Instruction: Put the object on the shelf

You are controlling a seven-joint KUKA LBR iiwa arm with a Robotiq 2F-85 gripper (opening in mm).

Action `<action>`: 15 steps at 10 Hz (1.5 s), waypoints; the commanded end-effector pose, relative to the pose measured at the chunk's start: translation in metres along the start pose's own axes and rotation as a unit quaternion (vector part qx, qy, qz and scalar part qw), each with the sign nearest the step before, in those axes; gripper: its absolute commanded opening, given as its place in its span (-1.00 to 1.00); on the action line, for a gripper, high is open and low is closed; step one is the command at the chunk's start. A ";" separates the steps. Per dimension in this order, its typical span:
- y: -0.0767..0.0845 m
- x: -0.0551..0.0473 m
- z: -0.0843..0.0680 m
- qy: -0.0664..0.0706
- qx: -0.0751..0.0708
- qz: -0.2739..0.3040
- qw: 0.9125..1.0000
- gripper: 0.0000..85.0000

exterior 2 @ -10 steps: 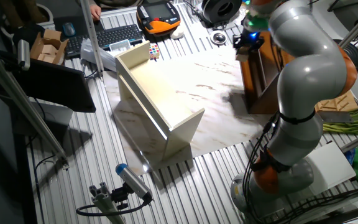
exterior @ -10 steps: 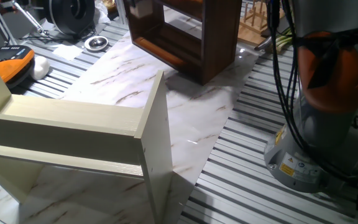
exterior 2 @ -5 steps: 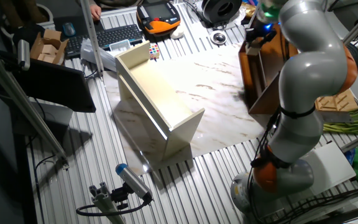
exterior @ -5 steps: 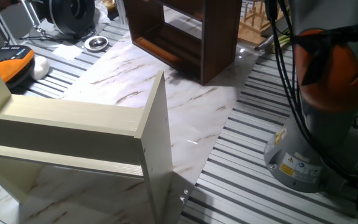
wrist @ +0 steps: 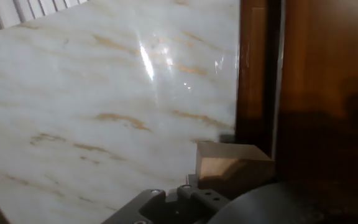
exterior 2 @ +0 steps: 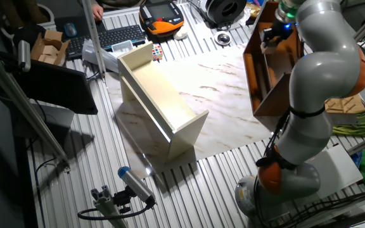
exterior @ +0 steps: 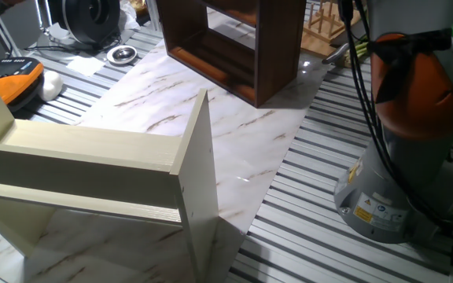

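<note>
The small light-tan wooden cube [wrist: 232,167] shows at the bottom of the hand view, close against the hand and held above the surface. The dark brown shelf [exterior: 238,47] stands at the far end of the marble board; its glossy boards [wrist: 316,81] fill the right of the hand view. In the other fixed view my gripper [exterior 2: 272,36] hangs over the top of the dark shelf [exterior 2: 265,82], apparently shut on the cube. My fingers show at the bottom of the hand view. The gripper is outside the first fixed view.
A pale cream shelf unit [exterior: 116,169] [exterior 2: 160,101] stands on the marble board [exterior: 242,141]. A white rounded lump [exterior: 51,85] and an orange pendant [exterior: 18,77] lie at the left. The robot base [exterior: 399,157] stands at the right. A keyboard [exterior 2: 116,35] lies at the back.
The arm has swung with the cube a little further over the top of the dark shelf. The gripper is still outside the first fixed view.
</note>
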State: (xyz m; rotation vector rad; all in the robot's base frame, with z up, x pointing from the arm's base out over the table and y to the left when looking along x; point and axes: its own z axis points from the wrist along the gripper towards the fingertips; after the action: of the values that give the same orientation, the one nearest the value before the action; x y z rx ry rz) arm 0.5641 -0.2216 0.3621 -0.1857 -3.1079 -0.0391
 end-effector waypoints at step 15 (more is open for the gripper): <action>-0.067 -0.013 0.031 -0.005 0.005 -0.028 1.000 -1.00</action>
State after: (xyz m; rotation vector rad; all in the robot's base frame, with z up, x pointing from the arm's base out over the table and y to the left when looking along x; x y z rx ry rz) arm 0.5680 -0.2889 0.3292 -0.1043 -3.1229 -0.0270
